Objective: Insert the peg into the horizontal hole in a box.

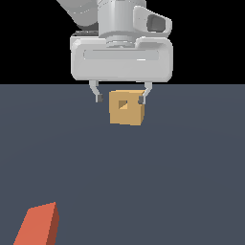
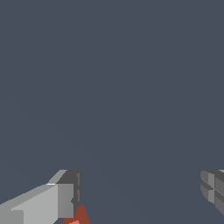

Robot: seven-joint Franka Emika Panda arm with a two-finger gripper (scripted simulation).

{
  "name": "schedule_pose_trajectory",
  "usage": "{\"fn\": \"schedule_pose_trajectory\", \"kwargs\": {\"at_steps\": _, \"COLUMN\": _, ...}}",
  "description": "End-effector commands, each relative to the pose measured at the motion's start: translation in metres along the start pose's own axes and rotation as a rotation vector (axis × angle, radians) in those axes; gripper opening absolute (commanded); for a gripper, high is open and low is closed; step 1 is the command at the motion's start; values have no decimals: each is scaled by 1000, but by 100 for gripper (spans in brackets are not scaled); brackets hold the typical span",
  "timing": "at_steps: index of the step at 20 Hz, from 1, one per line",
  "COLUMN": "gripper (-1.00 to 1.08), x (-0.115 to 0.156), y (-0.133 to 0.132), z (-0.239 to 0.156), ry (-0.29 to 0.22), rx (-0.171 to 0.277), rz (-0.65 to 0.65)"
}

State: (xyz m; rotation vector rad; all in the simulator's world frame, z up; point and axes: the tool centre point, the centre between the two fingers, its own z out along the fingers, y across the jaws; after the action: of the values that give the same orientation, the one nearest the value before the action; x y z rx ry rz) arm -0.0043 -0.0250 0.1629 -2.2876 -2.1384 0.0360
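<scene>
The red-orange peg (image 1: pixel 38 226) lies on the dark floor at the exterior view's lower left, far from my gripper. The tan box (image 1: pixel 127 108) sits near the middle, its square hole (image 1: pixel 123 104) facing the camera. My gripper (image 1: pixel 120 98) hangs above the floor, open and empty; its fingertips (image 1: pixel 99 98) appear at the level of the box's top, and one overlaps the box's edge in the picture. In the wrist view my gripper (image 2: pixel 140 194) is open, and a corner of the peg (image 2: pixel 77 217) shows beside one finger (image 2: pixel 61 201). The box is out of the wrist view.
A flat dark grey-blue floor (image 1: pixel 182 182) carries the box and the peg, with black background behind it. No other objects show.
</scene>
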Motion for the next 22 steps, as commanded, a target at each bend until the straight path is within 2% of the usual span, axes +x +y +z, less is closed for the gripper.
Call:
{"fn": "schedule_pose_trajectory", "kwargs": {"at_steps": 1, "gripper": 100, "x": 0, "y": 0, "z": 0, "ry": 0, "rx": 0, "rz": 0}}
{"fn": "schedule_pose_trajectory", "kwargs": {"at_steps": 11, "gripper": 100, "x": -21, "y": -9, "z": 8, "ry": 0, "rx": -2, "rz": -30}}
{"fn": "schedule_pose_trajectory", "kwargs": {"at_steps": 16, "gripper": 100, "x": -47, "y": -19, "z": 18, "ry": 1, "rx": -5, "rz": -66}}
{"fn": "schedule_pose_trajectory", "kwargs": {"at_steps": 22, "gripper": 100, "x": -91, "y": -33, "z": 34, "ry": 1, "rx": -9, "rz": -125}}
